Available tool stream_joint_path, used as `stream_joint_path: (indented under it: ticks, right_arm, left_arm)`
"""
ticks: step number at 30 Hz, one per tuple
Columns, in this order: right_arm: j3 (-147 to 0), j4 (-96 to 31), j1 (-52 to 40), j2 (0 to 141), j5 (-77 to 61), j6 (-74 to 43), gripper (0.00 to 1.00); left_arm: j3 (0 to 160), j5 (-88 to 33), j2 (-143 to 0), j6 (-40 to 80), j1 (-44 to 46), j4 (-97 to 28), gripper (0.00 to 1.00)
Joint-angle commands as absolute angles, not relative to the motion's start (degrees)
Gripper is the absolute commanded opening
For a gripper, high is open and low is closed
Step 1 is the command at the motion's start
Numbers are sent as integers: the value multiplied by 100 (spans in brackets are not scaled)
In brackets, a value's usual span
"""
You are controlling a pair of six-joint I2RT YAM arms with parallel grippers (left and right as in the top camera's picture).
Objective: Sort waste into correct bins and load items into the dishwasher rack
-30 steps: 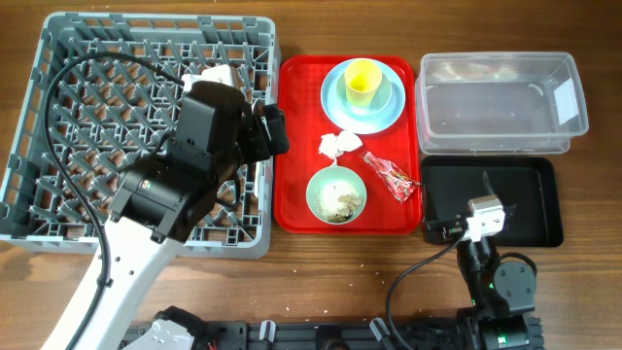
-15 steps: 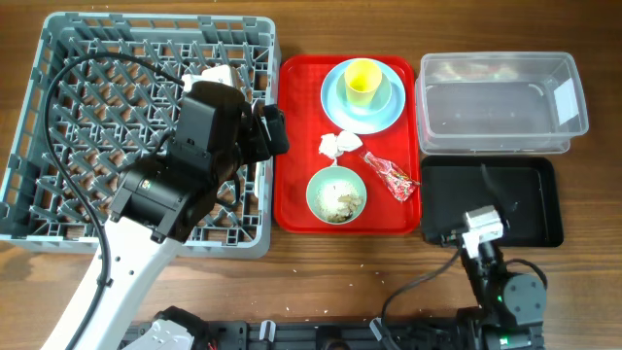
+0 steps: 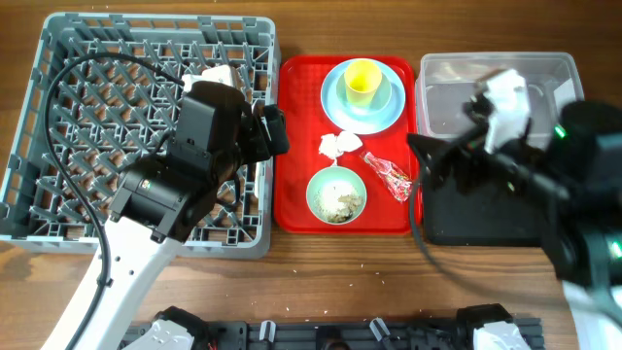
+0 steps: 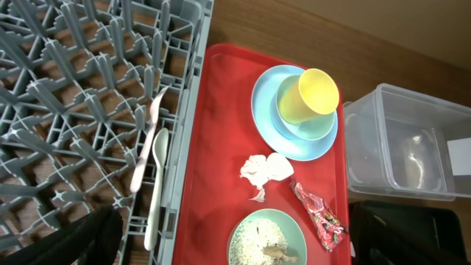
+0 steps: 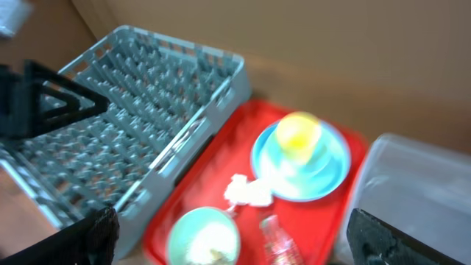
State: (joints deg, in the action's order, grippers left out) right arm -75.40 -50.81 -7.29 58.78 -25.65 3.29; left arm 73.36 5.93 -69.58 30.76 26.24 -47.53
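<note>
We see the rack [image 3: 58, 117] at left, the red tray [image 4: 221, 147] beside it, then the tub [image 4: 397, 147] and black tray [image 4: 412, 232]. On the red tray lie the plate [image 4: 274, 140] with the cup [image 4: 307, 96] stacked on it, the bowl [image 4: 296, 237] of crumbs [image 4: 257, 235], the napkin [image 4: 265, 169] and the wrapper [image 4: 318, 215]. The fork [image 4: 147, 140] and spoon [image 4: 156, 184] lie in the rack by its right wall. Our right gripper [image 5: 232, 221] is spread wide, holding nothing. Whether the left gripper [image 3: 270, 131] is spread or closed, we cannot tell.

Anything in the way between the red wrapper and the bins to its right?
Nothing visible does. The red wrapper lies near the right rim of the red serving tray, and only that rim separates it from the black tray and clear tub. The right arm hangs over both bins, hiding part of them.
</note>
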Motion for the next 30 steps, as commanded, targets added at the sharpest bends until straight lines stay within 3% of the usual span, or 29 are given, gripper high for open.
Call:
stream_joint_path:
  ticks: [1,3,4,5,6,14,17,18,19,20,24,30]
  right_arm:
    - [-6934,-5107,-753,6978,-2617,-311,100]
    - [-6871,-5070,-753,7887,-2799,-1028,100]
    - [-6871,-5148,-753,8372,-2882,-1253,84]
    - [-6871,-5175,-764,8713,-2783,-1302,57]
    - [-6871,-5223,-847,9054,-2486,-1144,47]
    - [-6864,-4823,-2292,10831,797,-768,55]
    - [-6845,-4788,-2296,11039,976,-790,54]
    - [-6775,-4659,-2296,11072,821,-786,51]
    - [-6637,-4475,-2303,11085,460,-755,17]
    - [-6608,-4449,-2303,11085,193,-764,4]
    - [-6914,-4969,-2292,10912,-25,-766,4]
    - [-7142,-5614,-2292,9585,-3,-1203,4]
  left_arm:
    - [7395,558,-6943,3065,2598,-4742,100]
    - [7395,558,-6943,3065,2598,-4742,100]
    - [7395,558,-6943,3065,2598,-4742,100]
    - [7395,558,-6943,3065,2598,-4742,100]
    - [7393,558,-6943,3065,2598,-4742,100]
    - [7393,558,-6943,3065,2598,-4742,100]
    - [7393,558,-6943,3065,2598,-4742,100]
    - [7393,558,-6943,3065,2598,-4742,100]
    - [7393,558,-6943,3065,2598,-4742,100]
    - [7393,558,-6943,3065,2598,-4742,100]
    - [7393,558,-6943,3065,2598,-4742,100]
    - [7393,558,-6943,3065,2598,-4742,100]
